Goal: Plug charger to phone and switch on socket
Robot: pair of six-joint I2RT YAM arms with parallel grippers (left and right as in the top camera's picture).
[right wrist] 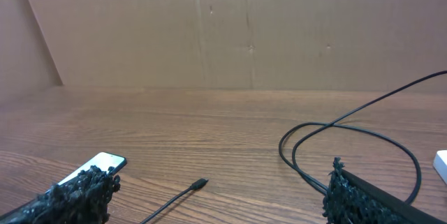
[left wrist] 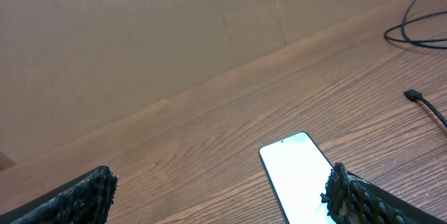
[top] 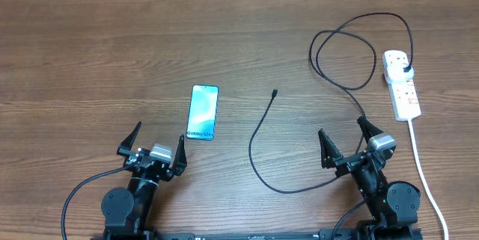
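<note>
Lying on the desk (top: 90, 45) just beyond the left tool (top: 159, 137), the phone (top: 203, 112) sits left of the charger (top: 258, 131), whose plug is in the socket (top: 401, 83) at far right beyond the right tool (top: 340, 128), both tools spread apart and empty.

A brown wood-grain table (top: 112, 53) is carrying a phone (top: 203, 112) lying flat, screen up, left of centre. A thin black charger cable (top: 252, 137) is snaking to its right, looping toward a white power strip (top: 401, 83) near the right edge, whose white cord (top: 419, 161) is trailing toward the near edge.
</note>
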